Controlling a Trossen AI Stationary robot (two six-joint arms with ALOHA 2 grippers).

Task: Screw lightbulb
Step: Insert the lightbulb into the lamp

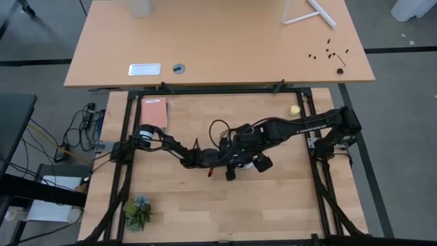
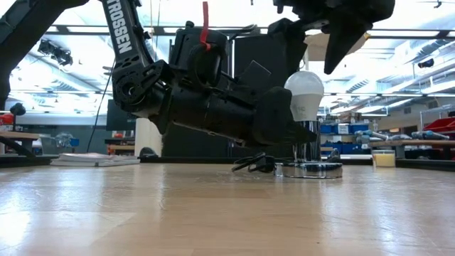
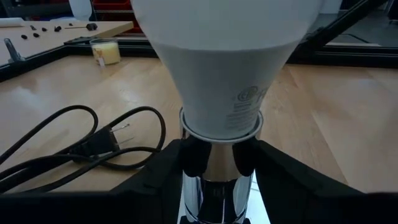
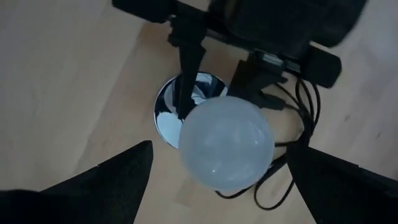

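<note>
At frame centre the lightbulb (image 2: pixel 303 92) stands upright in its socket (image 2: pixel 308 169), directly below the right gripper (image 4: pixel 214 186)'s released jaws, while the left gripper (image 3: pixel 217 165)'s jaws clasp the socket stem.

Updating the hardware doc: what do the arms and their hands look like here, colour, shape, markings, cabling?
Both arms are matte black and chunky-jointed. The left arm carries white "TROSSEN" lettering on its upper link, a red tag and black cables at the wrist. The left hand and right hand each end in two dark, flat, tapering fingers. The right arm shows faint white lettering too.

"TROSSEN" in white letters on dark arm (image 2: pixel 121 32); print on lightbulb (image 3: pixel 224 68) unreadable.
</note>
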